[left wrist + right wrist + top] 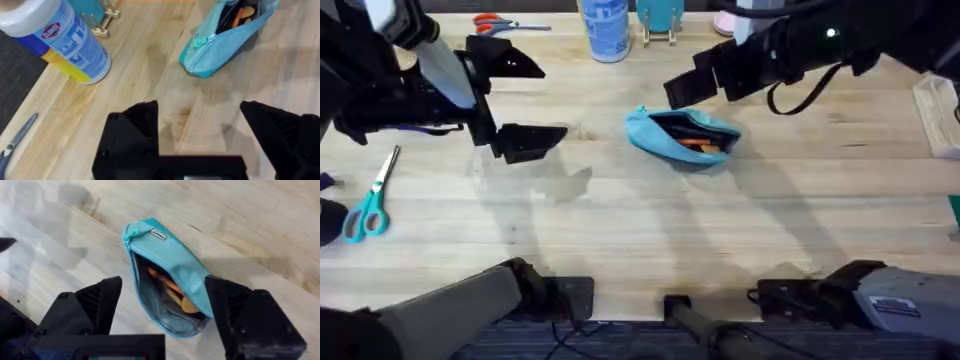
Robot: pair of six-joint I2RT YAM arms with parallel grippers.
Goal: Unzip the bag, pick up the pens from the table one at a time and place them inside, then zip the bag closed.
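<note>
Both grippers stand wide open and hold nothing: the right gripper hangs just above the bag, the left gripper well apart. On the table the bag lies unzipped with orange pens inside, so I judge zipping comes next.

The bag — a small turquoise fabric pouch — lies on its side on the light wooden table, a little beyond the middle. Its zipper is open, the mouth gaping to show a dark lining. Orange pens lie inside — their tips reach toward the pull-tab end.
</note>
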